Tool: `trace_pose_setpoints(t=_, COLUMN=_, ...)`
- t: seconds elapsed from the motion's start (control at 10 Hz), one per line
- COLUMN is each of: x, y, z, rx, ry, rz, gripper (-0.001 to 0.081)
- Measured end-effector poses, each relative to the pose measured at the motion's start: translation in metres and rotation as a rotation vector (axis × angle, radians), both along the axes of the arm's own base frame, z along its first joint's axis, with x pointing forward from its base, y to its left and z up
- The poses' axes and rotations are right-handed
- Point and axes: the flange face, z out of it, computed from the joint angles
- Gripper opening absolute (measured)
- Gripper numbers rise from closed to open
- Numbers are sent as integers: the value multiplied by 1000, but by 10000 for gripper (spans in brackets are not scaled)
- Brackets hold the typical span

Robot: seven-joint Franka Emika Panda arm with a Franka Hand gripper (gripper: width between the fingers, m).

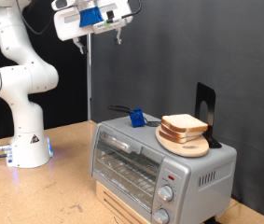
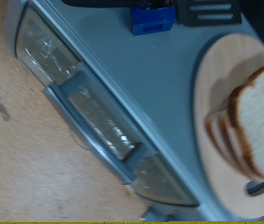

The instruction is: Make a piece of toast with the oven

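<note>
Your gripper (image 1: 100,35) hangs high above the oven (image 1: 155,159), fingers apart w/ nothing between them. Toast (image 1: 184,124) sits on the board (image 1: 189,145) up top, door shut — task barely begun.

The oven (image 1: 159,161) is smooth grey metal with a shiny glass door (image 2: 94,112). The round board (image 2: 227,131) is pale, smooth wood. The bread slices (image 1: 185,124) look soft and matt. The table (image 1: 38,191) is dull wood.
</note>
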Motion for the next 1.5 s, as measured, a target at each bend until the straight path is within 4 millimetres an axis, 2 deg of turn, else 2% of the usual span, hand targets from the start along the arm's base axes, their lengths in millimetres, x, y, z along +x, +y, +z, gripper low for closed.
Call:
trace_pose_setpoints(t=0.2, x=8, y=-10, z=-15, rx=25, ry=-88, rz=239, gripper=682)
trace_pose_setpoints(t=0.3, x=13, y=-9, z=-21, rx=32, ry=-119, rz=334, gripper=682)
trace_pose_setpoints(t=0.5, x=13, y=-8, z=-20, rx=54, ry=-114, rz=313, gripper=682)
trace_pose_setpoints(t=0.9, x=11, y=-15, z=-21, rx=167, ry=-254, rz=646, gripper=682)
trace_pose_setpoints(t=1.1, x=12, y=-20, z=-24, rx=168, ry=-256, rz=643, gripper=682)
trace_pose_setpoints(t=1.5, x=13, y=-31, z=-40, rx=135, ry=-204, rz=525, gripper=682)
